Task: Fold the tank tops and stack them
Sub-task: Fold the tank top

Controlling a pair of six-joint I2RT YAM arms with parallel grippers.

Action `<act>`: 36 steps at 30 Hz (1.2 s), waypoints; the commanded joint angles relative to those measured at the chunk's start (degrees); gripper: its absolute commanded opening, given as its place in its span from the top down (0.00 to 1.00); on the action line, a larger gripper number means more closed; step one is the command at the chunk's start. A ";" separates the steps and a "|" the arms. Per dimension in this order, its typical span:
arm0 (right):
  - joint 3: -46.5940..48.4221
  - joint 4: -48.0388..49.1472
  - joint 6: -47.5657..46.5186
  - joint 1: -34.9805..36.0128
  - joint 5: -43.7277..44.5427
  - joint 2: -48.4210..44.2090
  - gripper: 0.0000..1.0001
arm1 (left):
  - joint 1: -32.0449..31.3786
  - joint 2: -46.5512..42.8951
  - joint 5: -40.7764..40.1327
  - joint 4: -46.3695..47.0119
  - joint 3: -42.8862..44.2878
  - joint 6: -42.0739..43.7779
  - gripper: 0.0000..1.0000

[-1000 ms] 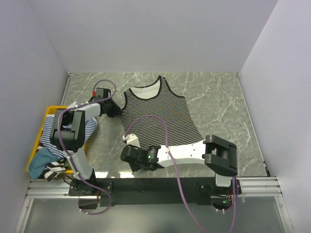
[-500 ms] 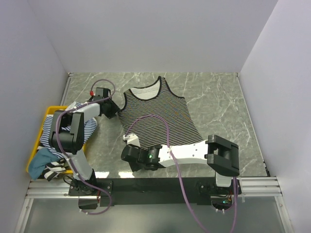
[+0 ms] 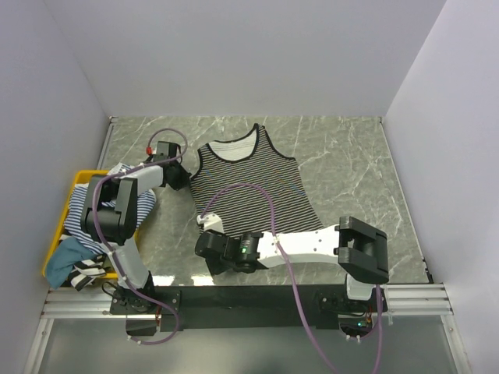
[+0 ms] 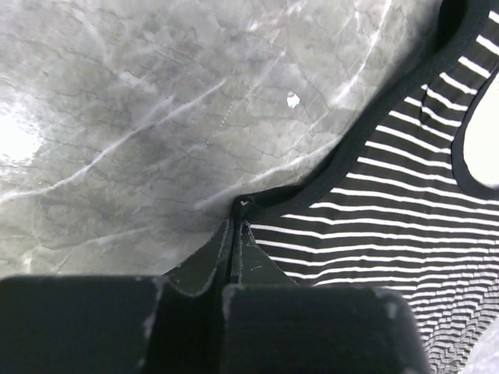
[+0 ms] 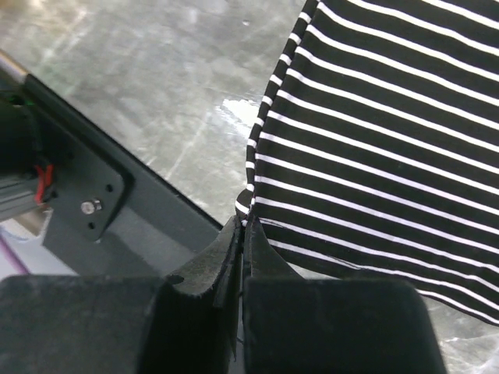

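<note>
Black-and-white tank top (image 3: 253, 183) lies flat and face-up on the marble table (image 3: 343, 156). Its neck opening points away from the arm bases and its hem lies nearest them.

Left gripper (image 4: 236, 224): fingers pressed together, pinching the black trim at the foot of the top's armhole, on its left edge. The wrist view shows a small peak of fabric caught right at the tips.

Right gripper (image 5: 243, 224): fingers likewise fully closed, with the top's hem corner nipped between them. This is also on the left edge, at the end nearest the bases.

We read the two grips as deliberate. Armhole and hem corner bound one long side of the top, so holding both lets that side be lifted as a straight edge and carried across the body without sagging. We judge this to be the start of the first lengthwise fold; nothing is folded yet.

Left of the top, well apart from it, a yellow bin (image 3: 87, 174) holds a heap of other tops (image 3: 78, 222), blue-and-white stripes among them, awaiting their turn.

Risk: both pinches are shallow, so the trim may slip out on the lift.
</note>
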 commanded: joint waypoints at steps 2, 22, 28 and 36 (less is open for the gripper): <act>1.33 2.29 -0.68 1.52 -3.13 -2.23 1.00 | -0.12 -3.69 -6.00 0.04 -0.65 0.12 1.00; -4.88 8.60 1.34 -1.19 -7.44 -6.52 1.00 | -7.05 -6.52 -11.63 -6.02 9.71 -0.06 0.99; -12.72 11.60 3.01 -4.18 -7.53 -15.49 1.00 | -10.04 -2.29 -11.37 -7.52 16.30 -1.46 0.99; -20.54 15.38 5.82 -7.70 -8.32 -21.21 1.00 | -14.00 3.33 -11.72 -8.92 23.07 -2.08 0.99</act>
